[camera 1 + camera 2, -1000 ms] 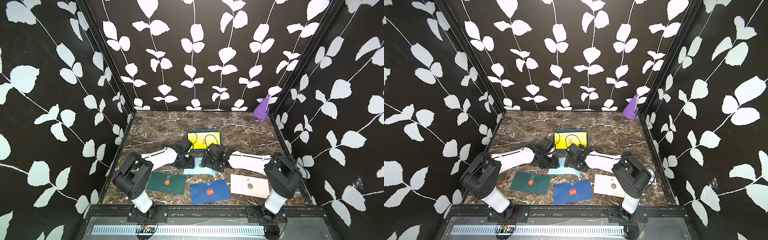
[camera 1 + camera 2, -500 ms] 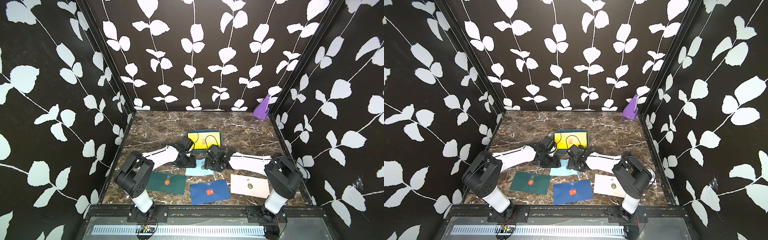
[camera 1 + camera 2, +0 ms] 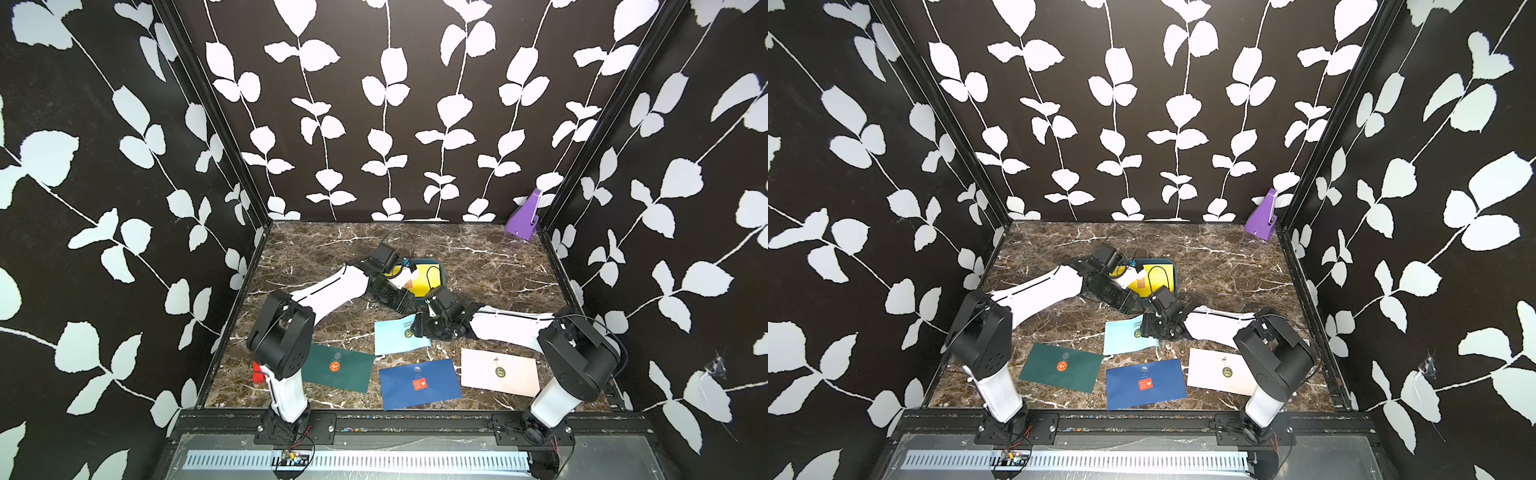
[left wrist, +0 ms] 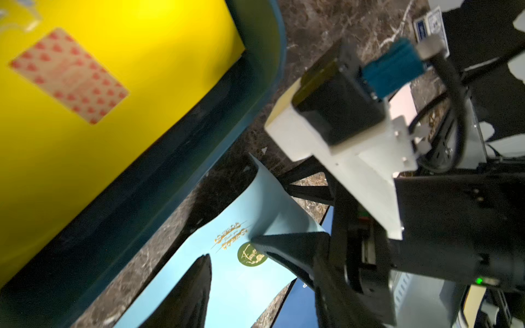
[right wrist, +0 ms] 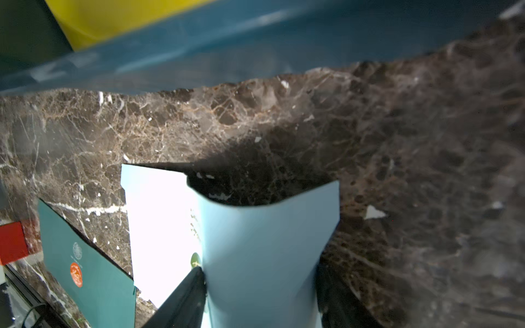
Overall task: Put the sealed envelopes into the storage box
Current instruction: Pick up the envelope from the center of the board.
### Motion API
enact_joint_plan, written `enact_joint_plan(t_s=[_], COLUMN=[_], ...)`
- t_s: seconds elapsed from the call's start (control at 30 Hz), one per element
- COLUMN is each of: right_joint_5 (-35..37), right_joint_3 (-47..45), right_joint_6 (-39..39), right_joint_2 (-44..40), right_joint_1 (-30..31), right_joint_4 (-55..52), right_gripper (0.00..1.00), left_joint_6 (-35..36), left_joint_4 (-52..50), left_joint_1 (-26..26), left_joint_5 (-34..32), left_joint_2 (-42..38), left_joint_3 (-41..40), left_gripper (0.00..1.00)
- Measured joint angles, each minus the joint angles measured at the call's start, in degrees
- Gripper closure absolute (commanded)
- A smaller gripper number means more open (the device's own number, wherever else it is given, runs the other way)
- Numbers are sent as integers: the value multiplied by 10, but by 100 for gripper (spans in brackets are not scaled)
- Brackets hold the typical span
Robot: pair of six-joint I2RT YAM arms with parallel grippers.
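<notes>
Black walls printed with white leaves [image 3: 374, 104] enclose a brown marble tabletop [image 3: 478, 257]. Near its centre the shallow teal plastic storage box [image 3: 444, 276] is placed, with a flat yellow paper envelope [image 3: 424, 278] lying inside it. Just in front of the box, the light blue paper envelope [image 3: 392, 336] is pinched at one end by the right gripper [image 5: 260, 274]. The paper is bowed upward between the two fingers, and the rest lies on the marble. The left gripper [image 3: 405, 304] is raised beside the box's near wall, over that envelope. Its jaw width cannot be determined. Along the front edge, the dark green envelope [image 3: 338, 368], the navy envelope [image 3: 419, 384] and the pale pink envelope [image 3: 498, 370] are laid flat. A small red block [image 3: 258, 372] is partly hidden by the left arm.
</notes>
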Motion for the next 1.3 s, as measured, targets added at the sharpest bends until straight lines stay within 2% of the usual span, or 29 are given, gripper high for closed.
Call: enact_joint_plan(t_s=[0.2, 0.6, 0.93, 1.3], right_joint_5=[-19, -34, -49, -68], right_joint_3=[0, 1, 2, 15], right_joint_6=[-47, -86, -108, -129], right_joint_2=[0, 0, 0, 10], right_joint_1=[-5, -13, -17, -19], right_joint_4=[-8, -17, -20, -32], right_gripper=[41, 42, 43, 45], left_joint_6=[62, 119, 145, 146], left_joint_4=[-28, -49, -43, -9], left_joint_1=[2, 10, 28, 31], left_joint_5=[27, 39, 87, 100], left_joint_2=[41, 53, 81, 127], left_joint_3=[26, 19, 7, 7], left_gripper=[38, 37, 37, 37])
